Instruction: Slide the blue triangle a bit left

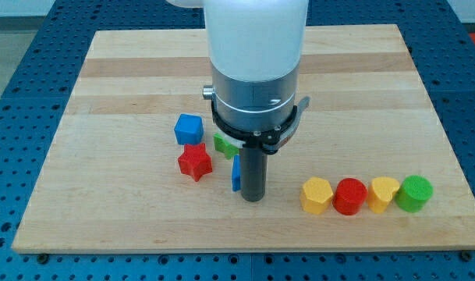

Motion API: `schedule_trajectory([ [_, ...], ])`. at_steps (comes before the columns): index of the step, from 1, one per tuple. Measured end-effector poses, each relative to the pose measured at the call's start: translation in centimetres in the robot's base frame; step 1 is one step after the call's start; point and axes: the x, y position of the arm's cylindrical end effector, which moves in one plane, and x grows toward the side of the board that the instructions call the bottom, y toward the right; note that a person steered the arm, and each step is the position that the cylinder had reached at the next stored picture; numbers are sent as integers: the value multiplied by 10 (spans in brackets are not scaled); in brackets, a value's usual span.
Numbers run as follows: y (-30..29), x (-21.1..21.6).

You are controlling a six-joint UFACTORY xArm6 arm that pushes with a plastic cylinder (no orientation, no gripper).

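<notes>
The blue triangle shows only as a narrow blue sliver just left of the rod; most of it is hidden behind the rod. My tip rests on the board right beside the triangle's right side, seemingly touching it. A blue cube sits up and to the left. A red star lies left of the triangle. A green block is partly hidden under the arm's body, above the triangle.
A row of blocks lies at the view's lower right: yellow hexagon, red cylinder, yellow block, green cylinder. The wooden board is edged by a blue perforated table.
</notes>
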Motion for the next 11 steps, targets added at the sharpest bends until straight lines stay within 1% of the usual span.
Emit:
schedule_trajectory([
  [2, 0, 0],
  [3, 9, 0],
  [4, 32, 0],
  [6, 59, -23],
  [7, 59, -29],
  [11, 7, -29],
])
